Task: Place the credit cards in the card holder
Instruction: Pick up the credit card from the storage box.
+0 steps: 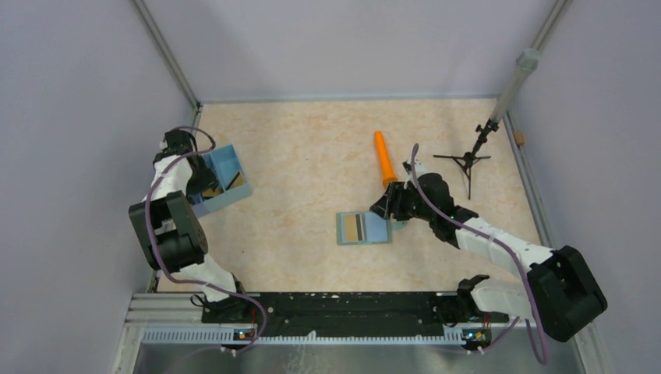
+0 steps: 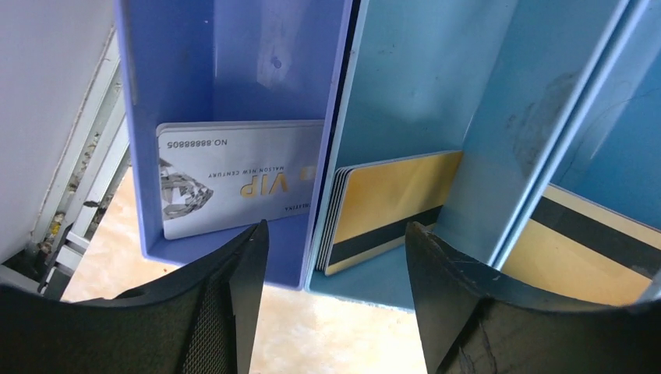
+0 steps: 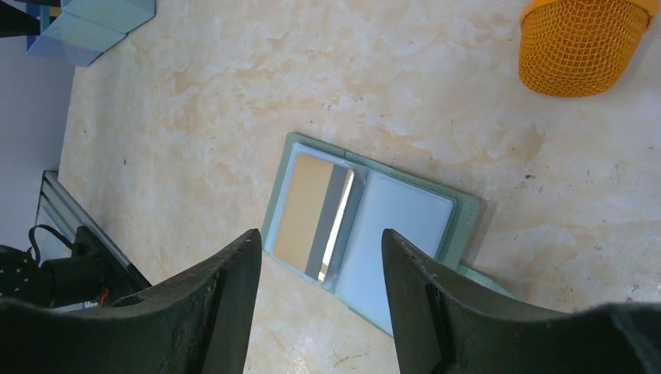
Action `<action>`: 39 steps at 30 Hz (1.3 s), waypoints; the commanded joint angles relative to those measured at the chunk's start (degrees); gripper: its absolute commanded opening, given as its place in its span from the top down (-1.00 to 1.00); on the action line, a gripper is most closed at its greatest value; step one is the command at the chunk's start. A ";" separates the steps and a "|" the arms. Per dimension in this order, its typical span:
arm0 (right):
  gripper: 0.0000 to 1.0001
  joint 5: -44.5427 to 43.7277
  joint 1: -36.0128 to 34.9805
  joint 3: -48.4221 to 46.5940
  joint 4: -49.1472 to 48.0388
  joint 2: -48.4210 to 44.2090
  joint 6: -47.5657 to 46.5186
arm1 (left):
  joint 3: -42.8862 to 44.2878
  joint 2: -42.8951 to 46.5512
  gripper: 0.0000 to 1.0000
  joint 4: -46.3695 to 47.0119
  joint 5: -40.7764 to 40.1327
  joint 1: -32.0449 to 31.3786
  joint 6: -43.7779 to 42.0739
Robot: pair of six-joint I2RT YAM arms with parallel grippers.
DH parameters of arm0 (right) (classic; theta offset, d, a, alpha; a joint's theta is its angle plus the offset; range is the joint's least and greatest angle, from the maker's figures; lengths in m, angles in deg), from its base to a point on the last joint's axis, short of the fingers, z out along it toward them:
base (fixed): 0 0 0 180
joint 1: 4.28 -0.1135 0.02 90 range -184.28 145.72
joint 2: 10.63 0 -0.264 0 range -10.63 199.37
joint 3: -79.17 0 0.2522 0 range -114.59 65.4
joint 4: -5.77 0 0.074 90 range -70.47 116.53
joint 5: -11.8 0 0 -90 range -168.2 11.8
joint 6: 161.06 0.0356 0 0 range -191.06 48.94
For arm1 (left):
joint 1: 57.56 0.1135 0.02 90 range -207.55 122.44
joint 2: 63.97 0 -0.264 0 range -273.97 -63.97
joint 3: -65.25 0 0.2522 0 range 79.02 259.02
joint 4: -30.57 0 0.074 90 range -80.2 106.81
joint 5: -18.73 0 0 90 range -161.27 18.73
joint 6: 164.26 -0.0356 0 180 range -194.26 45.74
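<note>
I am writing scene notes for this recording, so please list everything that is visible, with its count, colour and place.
card holder: 1, grey-green outside, pale blue inside, lying open mid-table
sleeved card: 1, gold with dark stripe, in one sleeve of the card holder
card stack: several, exact count unclear, gold with dark stripe, middle compartment of the tray
single card: 1, gold with dark stripe, an outer compartment
VIP card: 1, white, the other outer compartment
tray: 1, blue, table's left side
orange cylinder: 1, orange mesh, beyond the card holder
tripod: 1, black, far right
table: 1, beige marbled
left gripper: 1, black, open, at the tray's near edge
right gripper: 1, black, open, above the card holder
</note>
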 commanded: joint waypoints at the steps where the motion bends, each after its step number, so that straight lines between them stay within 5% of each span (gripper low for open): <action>1: -0.14 1.45 0.59 0.13 -2.94 -1.48 0.89 | 2.87 -2.21 -0.34 1.37 2.27 0.96 -1.60; 11: -0.14 1.95 0.88 0.68 -3.78 -1.76 1.47 | 2.90 -1.95 0.02 1.17 -1.10 1.44 -2.08; 27: -0.13 2.00 1.01 0.76 -3.87 -1.51 1.73 | 0.95 2.22 0.09 1.71 -2.82 1.53 -2.08; 31: -0.12 2.08 1.01 0.83 -3.87 -1.59 1.78 | 0.42 3.03 0.23 1.90 -3.01 1.55 -2.12; 39: -0.12 2.08 1.01 1.11 -3.78 -2.08 1.76 | 1.97 0.79 -0.14 2.87 1.54 1.62 -3.57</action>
